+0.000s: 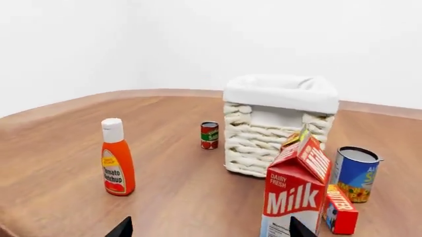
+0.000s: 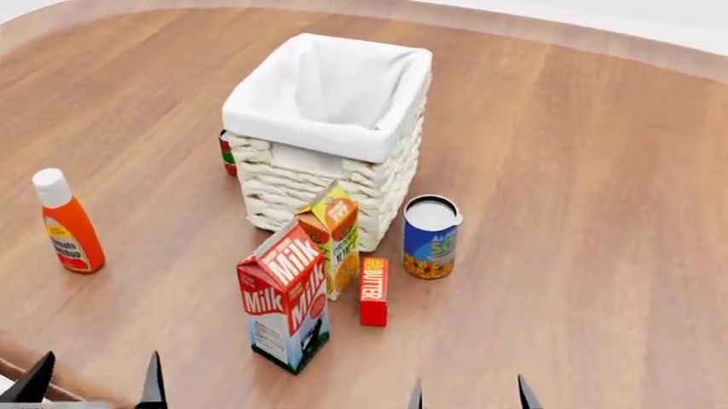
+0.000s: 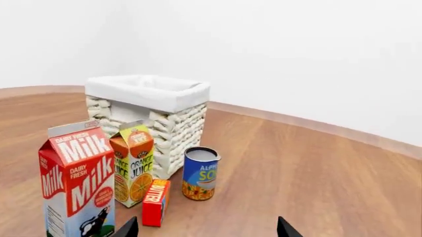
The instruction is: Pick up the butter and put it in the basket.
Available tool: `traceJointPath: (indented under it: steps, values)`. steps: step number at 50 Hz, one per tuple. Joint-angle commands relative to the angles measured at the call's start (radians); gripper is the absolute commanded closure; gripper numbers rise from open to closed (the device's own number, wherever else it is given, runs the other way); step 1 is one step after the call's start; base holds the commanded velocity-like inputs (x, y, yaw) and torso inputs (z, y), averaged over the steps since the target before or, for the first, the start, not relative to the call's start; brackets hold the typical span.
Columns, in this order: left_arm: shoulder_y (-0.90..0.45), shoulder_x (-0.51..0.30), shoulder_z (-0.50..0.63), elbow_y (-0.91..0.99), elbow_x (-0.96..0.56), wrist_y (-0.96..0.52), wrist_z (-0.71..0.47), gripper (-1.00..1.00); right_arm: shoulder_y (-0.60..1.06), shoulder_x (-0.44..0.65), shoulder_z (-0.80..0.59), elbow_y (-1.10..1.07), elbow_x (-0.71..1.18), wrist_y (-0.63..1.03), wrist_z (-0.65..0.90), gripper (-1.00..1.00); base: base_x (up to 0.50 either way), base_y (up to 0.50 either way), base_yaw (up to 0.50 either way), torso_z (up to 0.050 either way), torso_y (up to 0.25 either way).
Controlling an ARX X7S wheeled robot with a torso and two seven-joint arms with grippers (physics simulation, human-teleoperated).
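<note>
The butter (image 2: 373,291) is a small red-and-orange box standing on its long edge on the wooden table, between the milk carton (image 2: 285,308) and the blue can (image 2: 431,238). It also shows in the right wrist view (image 3: 155,202) and the left wrist view (image 1: 340,209). The white wicker basket (image 2: 305,183) with a cloth liner stands behind it, also in the left wrist view (image 1: 264,136) and the right wrist view (image 3: 173,123). My left gripper (image 2: 94,383) is open at the near left edge. My right gripper (image 2: 469,394) is open, in front of the butter and to its right. Both are empty.
An orange juice carton (image 2: 332,238) stands between the milk and the basket. A ketchup bottle (image 2: 67,232) stands at the left. A small red-and-green can (image 2: 228,152) sits left of the basket. The table edge (image 2: 34,358) runs by my left gripper.
</note>
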Motion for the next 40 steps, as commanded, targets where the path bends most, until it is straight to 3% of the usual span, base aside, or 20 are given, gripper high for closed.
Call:
traceJointPath:
  steps: [1,12,31,40]
  values:
    - [-0.21,-0.085,-0.166,0.352,-0.224,-0.436,-0.09,-1.0,-0.01,0.01,-0.006,-0.022,-0.005,0.01,0.015,-1.0,0.3,0.11,0.0,0.0,0.0]
    - [-0.186,-0.127,-0.222,0.544,-0.281,-0.525,-0.143,-1.0,-0.081,0.035,0.001,-0.08,0.015,0.012,0.028,-1.0,0.47,0.17,0.0,0.0,0.0]
    - [-0.176,-0.127,-0.249,0.491,-0.297,-0.437,-0.098,-1.0,-0.085,0.033,-0.02,-0.122,-0.006,0.076,0.074,-1.0,0.47,0.17,0.0,0.0,0.0]
    - [-0.198,-0.115,-0.268,0.461,-0.316,-0.441,-0.114,-1.0,-0.084,0.038,-0.021,-0.123,-0.001,0.064,0.081,-1.0,0.0,0.0,0.0,0.0,0.0]
